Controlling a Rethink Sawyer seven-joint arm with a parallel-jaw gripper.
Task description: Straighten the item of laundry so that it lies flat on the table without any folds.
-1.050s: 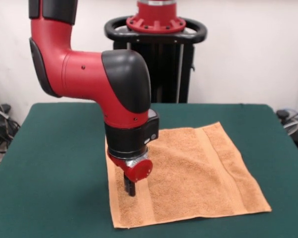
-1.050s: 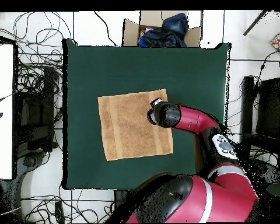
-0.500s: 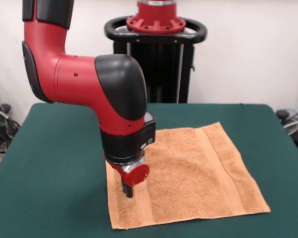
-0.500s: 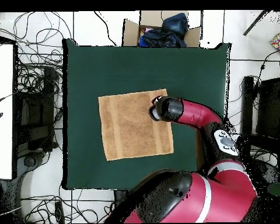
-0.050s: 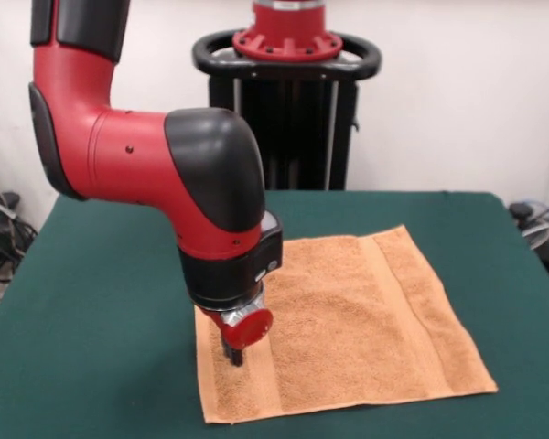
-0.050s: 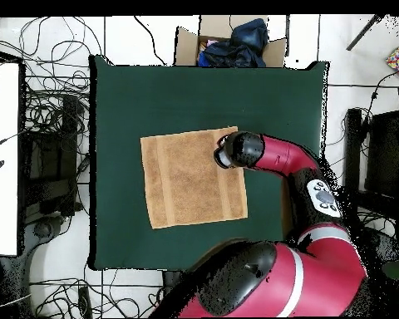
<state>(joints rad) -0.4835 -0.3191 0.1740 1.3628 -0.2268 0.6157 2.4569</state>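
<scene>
Towel [image 5: 348, 320]: spread flat mid-tabletop [image 5: 101, 302], no folds showing.
Claw [image 5: 232, 354]: front view shows its dark tip touching the towel's 9 o'clock band; spread or pressed together, cannot tell.
Overhead: wrist hides the claw, over the towel's 2 o'clock corner.

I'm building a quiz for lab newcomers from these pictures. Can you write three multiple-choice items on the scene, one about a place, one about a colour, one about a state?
1. Where is the claw?
A. Over the towel's band nearest the picture's left in the front view
B. Over bare table
C. Off the table

2. What colour is the table?
A. Grey
B. Dark green
C. White

3. How does the towel lie?
A. Rolled up
B. Folded in half
C. Spread open, close to flat

Answers:
1 A, the front view shows the claw tips down at that band.
2 B, green cloth surrounds the towel.
3 C, most of its edge shows in the overhead view.
</scene>
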